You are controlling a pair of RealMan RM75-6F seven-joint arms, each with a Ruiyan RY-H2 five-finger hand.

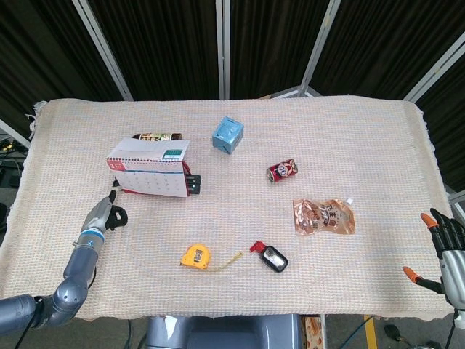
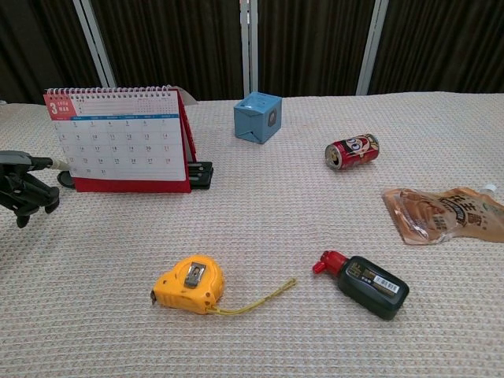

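- Desk calendar (image 2: 118, 138): white grid, red base.
- Tape measure (image 2: 187, 286): yellow.
- Box (image 2: 257, 116): blue.
- Can (image 2: 352, 151): red.
- Pouch (image 2: 445, 214): brown.
- Tablecloth (image 2: 260, 213): beige weave.
- Small bottle (image 2: 370, 285): black, red-capped.

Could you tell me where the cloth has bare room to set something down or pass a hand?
The widest bare patch lies at the far right, to the right of the blue box and the can. Another lies mid-table between calendar, can and tape measure. It is more crowded near the front, around the tape measure, ink bottle and pouch.
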